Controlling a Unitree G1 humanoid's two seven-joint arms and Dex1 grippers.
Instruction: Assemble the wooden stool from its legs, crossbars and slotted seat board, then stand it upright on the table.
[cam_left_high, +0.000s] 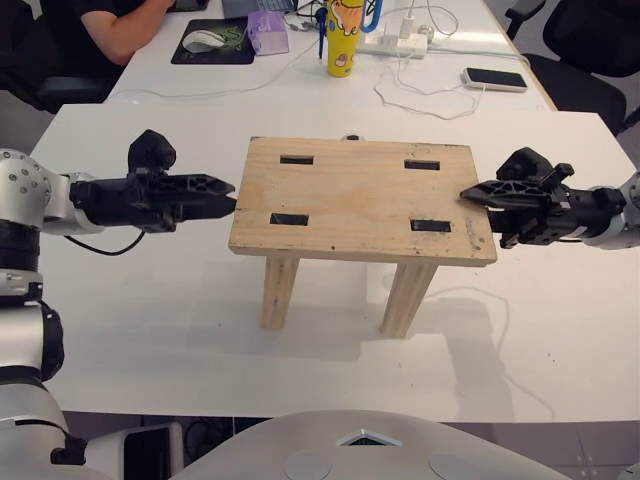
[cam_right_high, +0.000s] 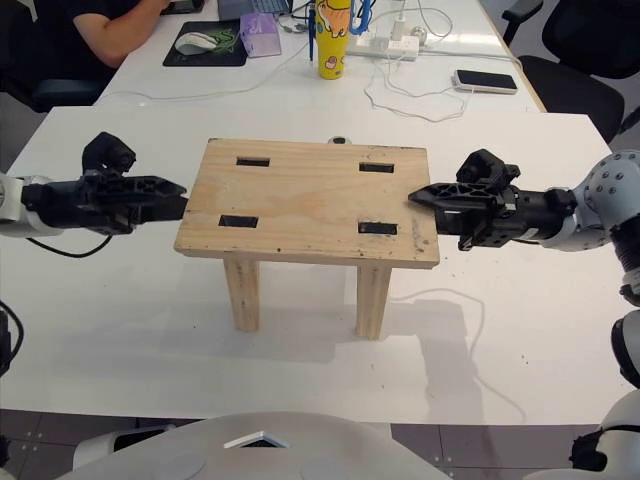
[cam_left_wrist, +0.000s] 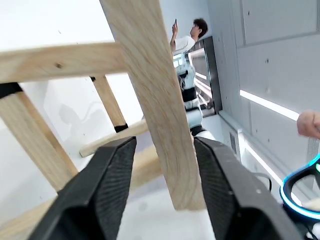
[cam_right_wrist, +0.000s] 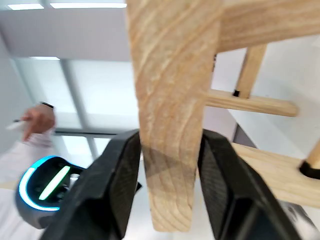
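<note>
One four-slot stool stands between left claw and right claw.

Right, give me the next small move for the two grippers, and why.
Probably let go and draw both outward: the stool stands upright on the table, legs down, seat board on top. The left gripper and right gripper only straddle the board's opposite edges, so holding it looks unneeded.

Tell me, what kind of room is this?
Likely an office or lab: white tables, with a power strip, a phone and a mouse on the far one.
</note>
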